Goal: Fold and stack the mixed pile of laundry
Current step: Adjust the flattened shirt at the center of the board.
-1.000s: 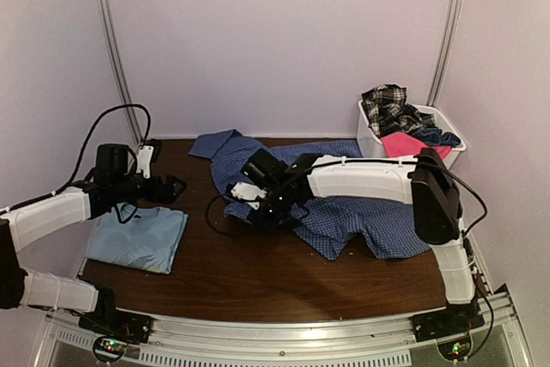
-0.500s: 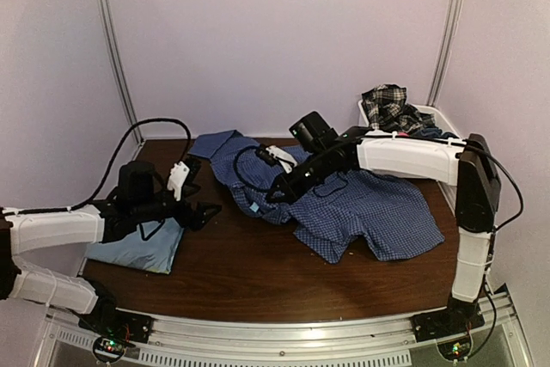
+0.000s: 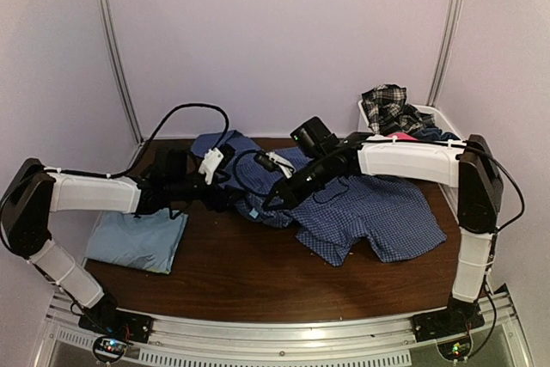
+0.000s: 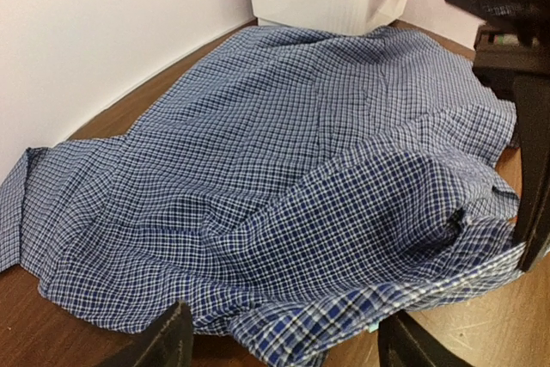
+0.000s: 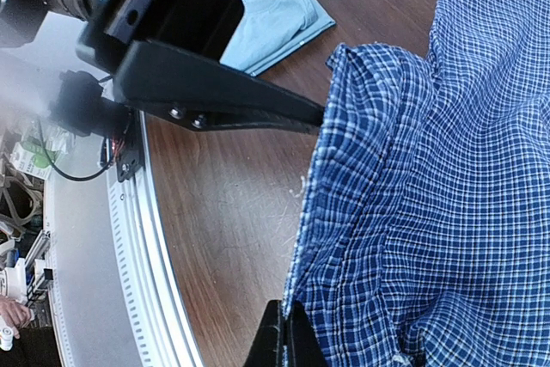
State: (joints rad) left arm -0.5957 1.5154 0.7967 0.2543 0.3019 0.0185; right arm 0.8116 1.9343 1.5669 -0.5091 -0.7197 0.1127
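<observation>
Reaching across from the folded light blue T-shirt [image 3: 137, 238], the left gripper [image 4: 284, 341] had arrived at the blue small-check button shirt [image 3: 369, 212], spread toward the brown wooden table's [image 3: 241, 277] right edge. Its jaws gaped empty, the bunched hem straight ahead; the right gripper [image 3: 275, 201] pinched that hem alongside.

The left claw [image 3: 232, 200] has swung from the T-shirt [image 3: 137, 242] across to the checked shirt [image 3: 378, 212].

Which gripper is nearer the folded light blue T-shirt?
Left. The left gripper hovers open just right of the light blue T-shirt; the right gripper is farther right, shut on the checked shirt.
</observation>
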